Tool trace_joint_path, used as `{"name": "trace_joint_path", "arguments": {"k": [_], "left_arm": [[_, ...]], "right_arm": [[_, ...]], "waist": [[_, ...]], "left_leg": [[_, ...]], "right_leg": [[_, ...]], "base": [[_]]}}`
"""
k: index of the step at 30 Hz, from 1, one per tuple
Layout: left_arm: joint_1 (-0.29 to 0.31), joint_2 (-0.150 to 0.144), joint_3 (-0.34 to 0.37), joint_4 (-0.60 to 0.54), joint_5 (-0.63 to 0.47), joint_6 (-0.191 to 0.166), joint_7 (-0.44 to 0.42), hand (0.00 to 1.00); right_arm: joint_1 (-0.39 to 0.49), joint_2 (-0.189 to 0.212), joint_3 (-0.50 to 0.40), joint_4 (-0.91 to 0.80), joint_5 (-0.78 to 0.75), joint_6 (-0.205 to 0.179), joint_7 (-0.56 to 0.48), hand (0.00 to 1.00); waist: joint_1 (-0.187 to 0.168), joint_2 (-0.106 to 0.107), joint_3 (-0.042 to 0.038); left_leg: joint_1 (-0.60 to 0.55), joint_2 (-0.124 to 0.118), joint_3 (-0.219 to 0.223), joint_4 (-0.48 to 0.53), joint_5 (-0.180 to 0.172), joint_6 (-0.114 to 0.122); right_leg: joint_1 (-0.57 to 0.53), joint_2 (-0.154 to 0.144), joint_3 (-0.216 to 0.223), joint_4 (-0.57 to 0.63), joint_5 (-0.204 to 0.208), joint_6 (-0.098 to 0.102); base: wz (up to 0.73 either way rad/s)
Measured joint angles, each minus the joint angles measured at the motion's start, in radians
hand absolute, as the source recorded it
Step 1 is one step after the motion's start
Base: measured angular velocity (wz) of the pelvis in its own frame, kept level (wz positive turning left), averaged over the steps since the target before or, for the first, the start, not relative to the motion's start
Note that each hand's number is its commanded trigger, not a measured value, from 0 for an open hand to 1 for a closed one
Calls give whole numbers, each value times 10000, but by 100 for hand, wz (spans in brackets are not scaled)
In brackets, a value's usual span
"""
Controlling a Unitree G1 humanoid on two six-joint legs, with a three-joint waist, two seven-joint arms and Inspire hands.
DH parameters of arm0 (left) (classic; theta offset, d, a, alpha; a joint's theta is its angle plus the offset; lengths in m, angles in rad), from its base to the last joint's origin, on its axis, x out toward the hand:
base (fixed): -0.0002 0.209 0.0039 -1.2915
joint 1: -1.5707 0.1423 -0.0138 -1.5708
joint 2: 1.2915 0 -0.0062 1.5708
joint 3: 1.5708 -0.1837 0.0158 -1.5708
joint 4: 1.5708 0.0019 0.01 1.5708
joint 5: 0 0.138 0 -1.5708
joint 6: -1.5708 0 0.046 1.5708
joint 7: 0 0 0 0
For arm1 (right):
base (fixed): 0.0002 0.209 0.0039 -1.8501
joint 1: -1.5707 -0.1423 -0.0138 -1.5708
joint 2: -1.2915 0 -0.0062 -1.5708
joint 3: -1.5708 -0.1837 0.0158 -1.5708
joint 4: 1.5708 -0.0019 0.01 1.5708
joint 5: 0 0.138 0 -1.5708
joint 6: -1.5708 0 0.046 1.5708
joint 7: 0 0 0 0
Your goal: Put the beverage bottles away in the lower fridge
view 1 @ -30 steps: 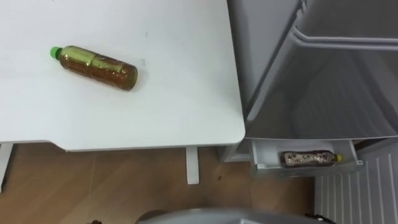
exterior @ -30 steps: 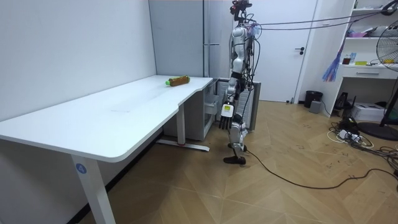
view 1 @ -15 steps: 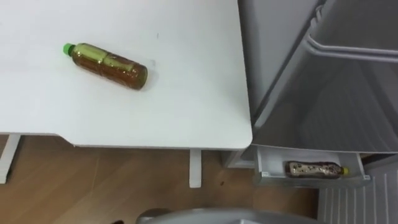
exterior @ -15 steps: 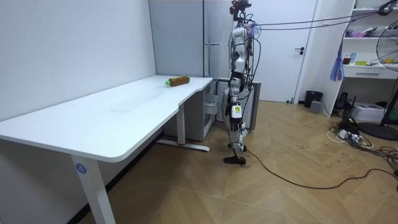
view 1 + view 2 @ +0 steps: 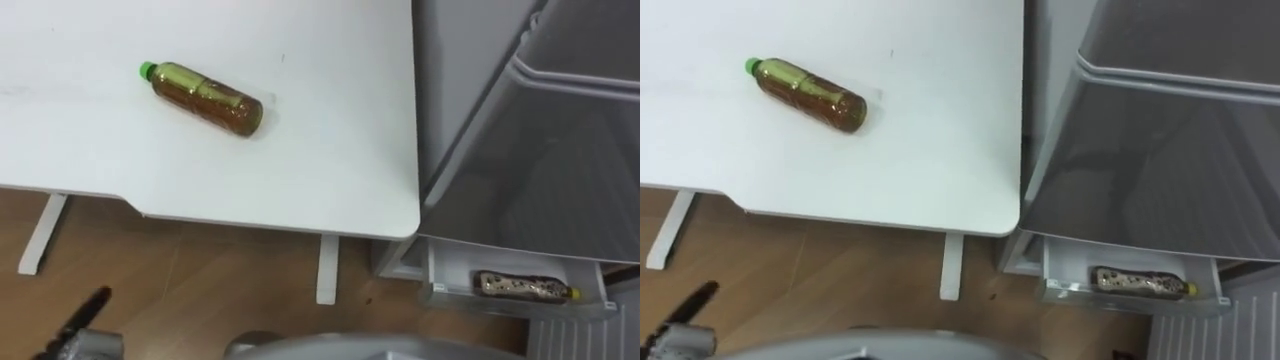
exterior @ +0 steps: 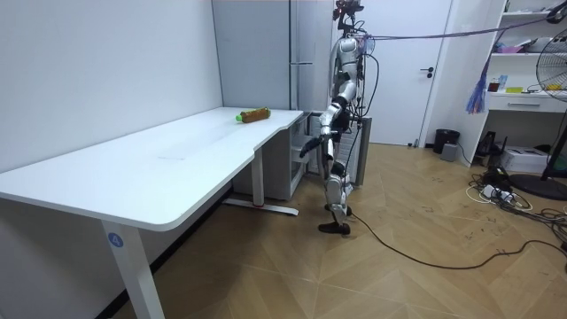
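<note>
1. Left eye view:
   - A bottle lies on its side on the bench, towards the bench's right end and well in from both the near edge and the right edge.
   - Its long axis runs slantwise to the near edge, with the green cap far-left and the base near-right.
   - The left hand shows low at the left, over the floor and short of the near edge. I cannot tell whether it is open or closed, but it holds no bottle.
   - The bottle lies ahead of this hand and to its right, so I judge the reach must rise over the near edge and angle rightwards.
   - The bench around the bottle is bare, leaving free room on every side.
   - The fridge stands just beside the bench's right edge, and a second bottle lies in its low pulled-out drawer.

2. Room view:
   - The robot stands at the bench's far corner beside the fridge.
   - The left hand is held forward, below bench height.
   - The bottle rests near that corner.

3. Right eye view:
   - The bottle lies slantwise as before.
   - The left hand sits low at the left.
   - The second bottle is in the pulled-out drawer.
</note>
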Motion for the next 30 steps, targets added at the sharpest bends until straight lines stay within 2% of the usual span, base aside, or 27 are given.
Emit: {"name": "trace_joint_path", "arguments": {"k": [1,3,6,7,11,13,16,18,19,20,23,26,28,29,30], "left_arm": [[-9,20,-28,-396,276,-76,151,0],[-51,166,-231,-1545,1581,-366,598,0],[-37,159,-356,-2792,2701,-404,1032,0],[-20,154,-382,-3529,3140,-406,1164,0],[-108,221,-603,-5605,5432,-492,1296,0],[-99,321,-788,-6219,6124,-613,1055,0],[-301,492,-807,-6855,7655,-654,611,0],[-300,864,-1004,-7454,9124,-654,157,0],[-304,996,-1091,-7587,9434,-657,30,0],[-353,1314,-1300,-7827,9888,-665,-307,0],[-513,1817,-1854,-8094,10675,-663,-1078,0],[-600,1844,-2442,-8048,11053,-644,-1934,0],[-752,1888,-2687,-7834,11052,-637,-2601,0],[-880,1984,-2782,-7648,11053,-612,-3010,0],[-943,2209,-2828,-7450,11031,-598,-3349,0]], "right_arm": [[3,1,13,-9,-20,-61,0,0],[74,-7,17,-13,-14,-184,-9,0],[151,-10,16,26,55,-353,-5,0],[143,-6,13,82,32,-402,-13,0],[209,-54,44,212,38,-630,6,0],[203,-64,-87,390,43,-682,23,0],[202,-151,-97,615,-64,-847,155,0],[218,-283,-47,686,-532,-928,333,0],[196,-283,-32,781,-701,-929,362,0],[136,-284,67,979,-1040,-917,455,0],[-15,-315,304,1333,-1474,-920,752,0],[-177,-492,433,1590,-1563,-899,802,0],[-280,-537,441,1672,-1560,-879,866,0],[-335,-560,480,1753,-1561,-881,963,0],[-372,-570,495,1756,-1567,-887,1043,0]], "waist": [[6,2,-1],[10,30,-17],[9,55,-23],[-31,56,-23],[-162,120,-24],[-327,170,-27],[-421,269,-33],[-560,376,-15],[-588,399,-8],[-615,482,37],[-846,572,114],[-1109,772,139],[-1188,802,142],[-1273,788,147],[-1348,782,151]], "left_leg": [[-3,0,-5,7,0,0],[-18,-5,-60,9,0,1],[27,-13,-168,-8,-4,4],[26,-38,-305,2,-10,12],[11,-75,-436,-11,-14,21],[21,-99,-576,-40,-15,27],[73,-87,-573,-36,-14,24],[75,-93,-571,-15,-13,26],[91,-94,-570,10,-13,26],[148,-94,-568,10,-13,26],[119,-125,-578,4,-6,38],[155,-136,-479,-91,12,58],[196,-118,-365,-97,13,56],[200,-110,-341,-78,14,54],[198,-106,-272,-67,15,54]], "right_leg": [[-23,0,-3,1,0,0],[-31,-3,-50,26,2,-1],[-4,3,-28,48,2,-1],[21,1,-44,29,2,-1],[186,-12,-117,-13,3,1],[235,-29,-268,-23,3,1],[221,-13,-223,-46,2,1],[221,-21,-230,-38,2,2],[222,-21,-226,-36,2,2],[237,-21,-213,-24,2,2],[239,-47,-223,-46,-2,9],[215,-54,-72,-49,-26,40],[245,-27,75,-51,-38,31],[233,-16,139,-46,-39,29],[167,-5,305,-40,-39,28]], "base": [[0],[0],[1],[7],[8],[16],[-2],[0],[0],[0],[0],[-11],[-15],[-15],[-15]]}}
